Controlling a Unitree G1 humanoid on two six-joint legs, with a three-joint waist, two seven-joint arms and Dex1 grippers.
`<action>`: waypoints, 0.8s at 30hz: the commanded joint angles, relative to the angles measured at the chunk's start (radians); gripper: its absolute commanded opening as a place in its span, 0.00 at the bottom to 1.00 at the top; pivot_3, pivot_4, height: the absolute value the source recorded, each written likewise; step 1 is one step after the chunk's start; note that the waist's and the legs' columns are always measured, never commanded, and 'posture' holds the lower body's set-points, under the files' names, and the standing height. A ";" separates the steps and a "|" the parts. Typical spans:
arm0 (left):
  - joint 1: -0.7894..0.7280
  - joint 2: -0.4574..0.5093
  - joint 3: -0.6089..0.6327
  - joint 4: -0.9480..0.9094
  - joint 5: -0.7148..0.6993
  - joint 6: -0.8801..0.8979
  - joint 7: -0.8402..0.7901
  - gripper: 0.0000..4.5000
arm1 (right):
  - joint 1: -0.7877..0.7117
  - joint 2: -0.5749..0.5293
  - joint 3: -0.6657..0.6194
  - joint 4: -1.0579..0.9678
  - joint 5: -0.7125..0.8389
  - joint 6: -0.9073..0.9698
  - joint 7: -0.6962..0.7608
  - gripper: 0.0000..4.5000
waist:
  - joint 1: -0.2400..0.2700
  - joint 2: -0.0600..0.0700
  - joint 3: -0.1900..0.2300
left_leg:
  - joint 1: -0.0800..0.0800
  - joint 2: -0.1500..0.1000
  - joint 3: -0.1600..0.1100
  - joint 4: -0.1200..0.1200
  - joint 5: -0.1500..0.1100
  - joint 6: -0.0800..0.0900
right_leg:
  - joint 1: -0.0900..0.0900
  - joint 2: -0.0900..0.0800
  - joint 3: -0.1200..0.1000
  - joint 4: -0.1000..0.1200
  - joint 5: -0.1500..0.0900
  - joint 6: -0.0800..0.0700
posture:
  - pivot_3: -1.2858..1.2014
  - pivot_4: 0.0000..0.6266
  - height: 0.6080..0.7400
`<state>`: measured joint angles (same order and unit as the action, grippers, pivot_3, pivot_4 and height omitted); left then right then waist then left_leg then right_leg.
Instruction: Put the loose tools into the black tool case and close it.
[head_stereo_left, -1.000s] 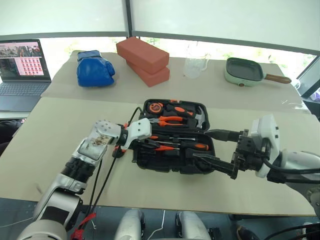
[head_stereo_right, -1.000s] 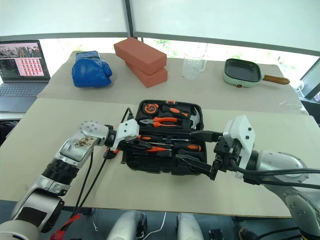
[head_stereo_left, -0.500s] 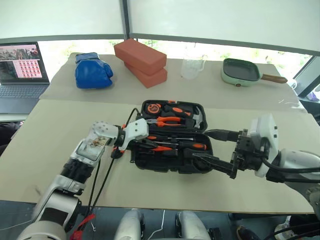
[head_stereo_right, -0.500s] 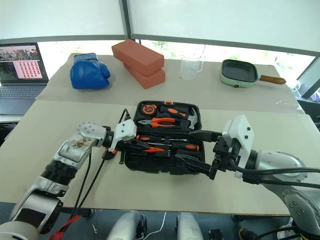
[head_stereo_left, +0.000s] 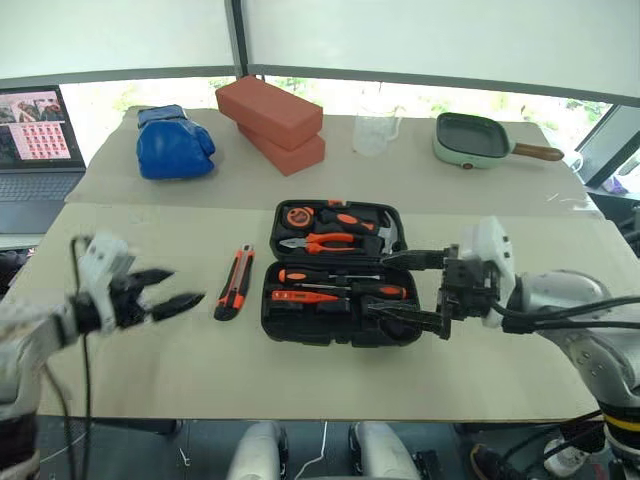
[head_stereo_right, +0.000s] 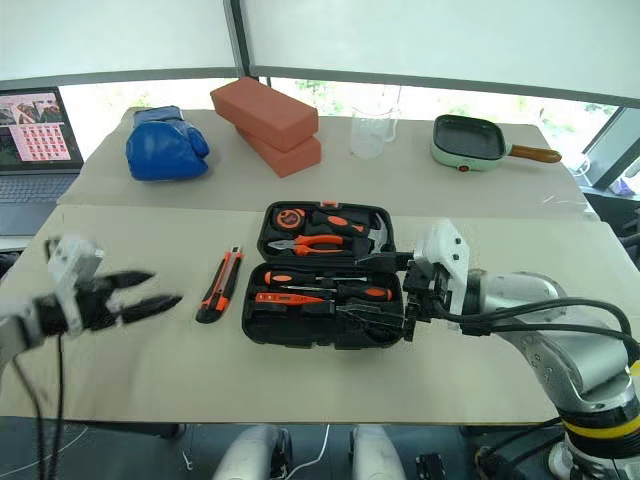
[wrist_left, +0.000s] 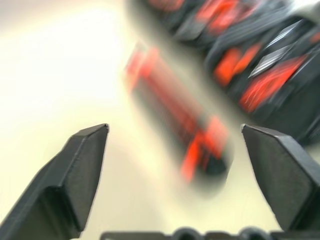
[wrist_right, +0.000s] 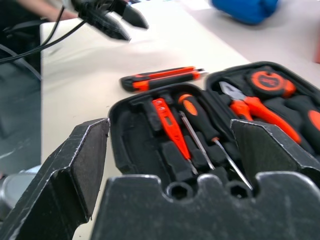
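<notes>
The left gripper (head_stereo_left: 178, 298) hangs over the table's (head_stereo_left: 300, 380) left side with its two black fingers spread apart and nothing between them. The black-and-orange utility knife (head_stereo_left: 235, 282) lies flat on the table just beyond those fingertips, between the left gripper and the black tool case (head_stereo_left: 340, 275), close beside the case's left edge but apart from it.

The right gripper (head_stereo_left: 405, 290) hovers at the case's right end, its fingers (head_stereo_left: 412, 321) also wide apart and empty, one over the near right corner, the other by the hinge line. The case lies open flat. Its near half holds a slim all-orange screwdriver (head_stereo_left: 305, 297) and a black-and-orange-handled screwdriver (head_stereo_left: 335, 277), with a second one (head_stereo_left: 385, 292) beside them. Its far half holds orange-handled pliers (head_stereo_left: 320, 241), a hammer (head_stereo_left: 388, 232) and a round orange tape measure (head_stereo_left: 299, 215).

Farther back sit two red bricks (head_stereo_left: 270, 122), a blue boxing glove (head_stereo_left: 170, 143), a clear measuring jug (head_stereo_left: 372, 130), a green pan (head_stereo_left: 475, 140) and a laptop (head_stereo_left: 35, 140).
</notes>
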<state>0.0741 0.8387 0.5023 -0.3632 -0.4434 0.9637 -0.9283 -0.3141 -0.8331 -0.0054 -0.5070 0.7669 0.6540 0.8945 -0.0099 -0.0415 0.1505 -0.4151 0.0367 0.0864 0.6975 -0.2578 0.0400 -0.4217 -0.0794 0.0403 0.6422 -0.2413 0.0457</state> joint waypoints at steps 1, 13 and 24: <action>-0.034 0.010 0.047 -0.120 -0.047 0.083 0.079 0.98 | -0.039 0.014 0.014 0.012 -0.013 -0.029 0.053 1.00 | 0.022 0.000 0.000 | 0.000 0.000 -0.001 0.000 0.000 -0.001 | 0.000 -0.001 -0.002 0.000 0.000 0.000 | 0.52 0.24 0.99; -0.636 -0.096 -0.366 -0.001 -0.048 0.642 0.405 0.98 | 0.004 0.056 -0.005 -0.044 -0.061 -0.030 0.018 1.00 | 0.021 -0.001 0.000 | 0.000 -0.005 -0.002 -0.001 0.003 -0.002 | 0.000 0.001 -0.003 0.001 0.001 -0.001 | 0.52 0.24 0.99; -0.752 -0.172 -0.669 0.246 -0.001 0.525 0.419 0.98 | 0.118 0.054 -0.067 -0.171 -0.027 0.008 -0.090 1.00 | 0.014 -0.001 0.000 | 0.001 -0.004 -0.002 -0.003 0.003 -0.002 | 0.000 0.001 0.000 0.001 0.000 -0.002 | 0.52 0.24 0.99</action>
<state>-0.6848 0.6744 -0.1299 -0.1461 -0.4500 1.4997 -0.4972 -0.1965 -0.7772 -0.0355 -0.6337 0.7203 0.6578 0.8215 0.0046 -0.0420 0.1500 -0.4136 0.0325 0.0845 0.6949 -0.2548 0.0374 -0.4212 -0.0779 0.0398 0.6441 -0.2409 0.0438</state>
